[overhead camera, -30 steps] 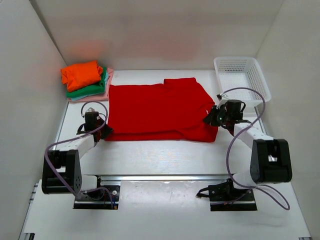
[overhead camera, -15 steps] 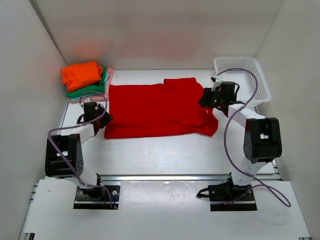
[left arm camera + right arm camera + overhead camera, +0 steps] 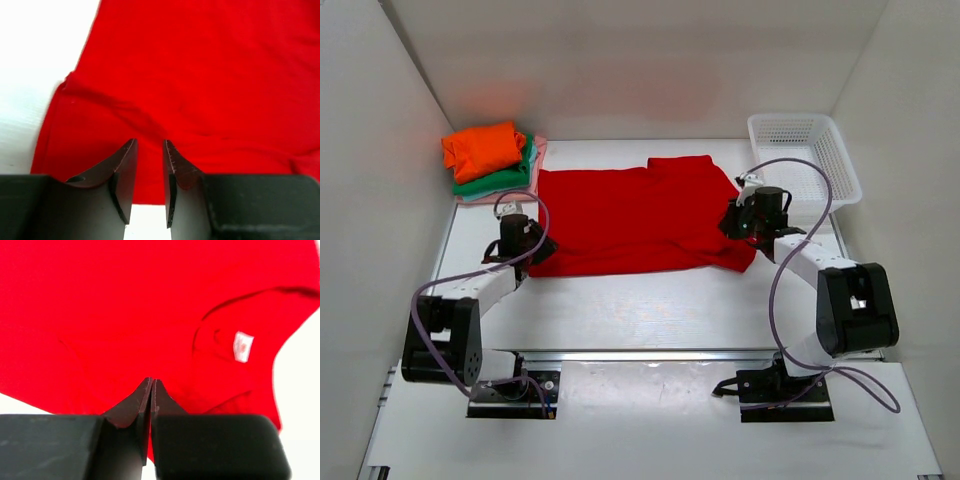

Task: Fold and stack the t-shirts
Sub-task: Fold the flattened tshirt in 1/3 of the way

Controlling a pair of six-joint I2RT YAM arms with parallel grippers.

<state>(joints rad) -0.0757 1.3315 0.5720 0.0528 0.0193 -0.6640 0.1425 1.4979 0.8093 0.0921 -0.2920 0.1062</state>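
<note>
Left end effector (image 3: 150,142): jaws apart, narrow gap, over red t-shirt (image 3: 630,220) at its 9 o'clock edge. Right end effector (image 3: 151,380): closed at collar end; pinch unclear. Shirt flat on surface (image 3: 650,300), long axis 9–3 o'clock, collar toward 3. White neck label (image 3: 242,346), writing unreadable. Orange t-shirt (image 3: 485,148) tops stack, 10 o'clock.

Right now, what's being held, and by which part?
Cannot tell: right gripper is shut over the large red cloth t-shirt near its collar; left gripper is open.
</note>
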